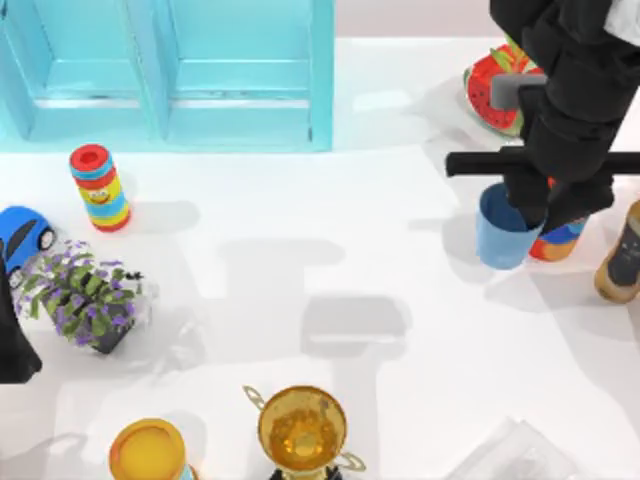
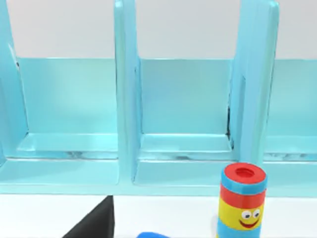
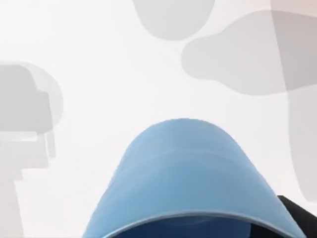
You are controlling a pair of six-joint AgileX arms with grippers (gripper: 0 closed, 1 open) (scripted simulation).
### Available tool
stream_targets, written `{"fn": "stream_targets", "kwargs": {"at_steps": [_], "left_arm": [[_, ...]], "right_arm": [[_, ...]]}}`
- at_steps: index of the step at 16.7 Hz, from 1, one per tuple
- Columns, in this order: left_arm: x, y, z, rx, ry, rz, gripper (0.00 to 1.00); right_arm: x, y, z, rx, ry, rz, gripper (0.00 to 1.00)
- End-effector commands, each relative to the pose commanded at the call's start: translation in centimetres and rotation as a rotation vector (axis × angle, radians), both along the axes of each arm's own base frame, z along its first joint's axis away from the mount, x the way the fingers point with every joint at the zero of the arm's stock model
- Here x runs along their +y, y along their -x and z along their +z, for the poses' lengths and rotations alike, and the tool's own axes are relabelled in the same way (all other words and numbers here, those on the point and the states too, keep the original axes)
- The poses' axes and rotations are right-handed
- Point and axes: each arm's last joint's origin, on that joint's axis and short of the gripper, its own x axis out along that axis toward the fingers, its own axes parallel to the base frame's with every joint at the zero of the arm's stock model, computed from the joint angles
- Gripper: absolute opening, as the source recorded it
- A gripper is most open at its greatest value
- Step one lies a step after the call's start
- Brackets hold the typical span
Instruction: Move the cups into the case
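A plain blue cup (image 1: 503, 236) is held up off the white table at the right. My right gripper (image 1: 545, 208) has hold of its rim, with the black arm covering the cup's right side. In the right wrist view the blue cup (image 3: 185, 183) is very close, its rim nearest the camera, and a dark finger (image 3: 299, 218) lies just outside its wall. The turquoise case (image 1: 240, 75) with vertical dividers spans the back left, and its open compartments (image 2: 183, 106) face the left wrist camera. My left arm (image 1: 12, 345) is parked at the left edge.
A striped smiley can (image 1: 100, 187) stands before the case, with a blue toy car (image 1: 22, 238) and a purple-flowered pot (image 1: 85, 295) at the left. Along the front are a gold trophy (image 1: 300, 432) and an orange can (image 1: 148, 450). By the cup are an orange-and-blue can (image 1: 558, 242), a brown bottle (image 1: 620, 255) and a watermelon-patterned thing (image 1: 493, 85).
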Motion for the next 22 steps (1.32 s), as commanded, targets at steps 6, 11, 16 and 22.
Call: {"fn": "stream_targets", "kwargs": {"at_steps": [6, 11, 16, 22], "left_arm": [[0.0, 0.0, 0.0, 0.0, 0.0, 0.0, 1.0], [0.0, 0.0, 0.0, 0.0, 0.0, 0.0, 1.0], [0.0, 0.0, 0.0, 0.0, 0.0, 0.0, 1.0], [0.0, 0.0, 0.0, 0.0, 0.0, 0.0, 1.0]], "right_arm": [[-1.7, -1.8, 1.7, -0.091, -0.067, 0.008, 0.0], [-13.4, -5.3, 6.0, -0.302, -0.11, 0.026, 0.0], [-28.3, -1.7, 5.8, -0.213, -0.009, 0.016, 0.0], [-33.6, 2.9, 4.2, -0.02, -0.023, 0.002, 0.0]]}}
